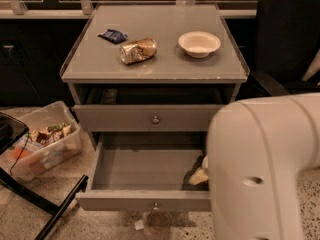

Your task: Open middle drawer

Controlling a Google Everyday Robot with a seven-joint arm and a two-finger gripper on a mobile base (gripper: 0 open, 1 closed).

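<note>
The grey cabinet [155, 66] stands in the middle of the camera view. Its middle drawer [145, 166] is pulled far out, showing a shallow grey interior. The drawer's flat front [125, 201] carries a small round knob [155, 205]. My gripper's finger reaches into the drawer's right corner. The top drawer [145, 119] above it is pushed in, with its knob [155, 119] showing. My arm's white shell [265, 169] fills the lower right. My gripper is partly hidden behind this shell and partly shows at its left edge.
On the cabinet top lie a crushed can [138, 50], a white bowl [199, 43] and a blue packet [113, 35]. A clear bin of snacks [42, 144] sits on the floor at left, beside a black frame [55, 211]. A dark chair [287, 39] stands at right.
</note>
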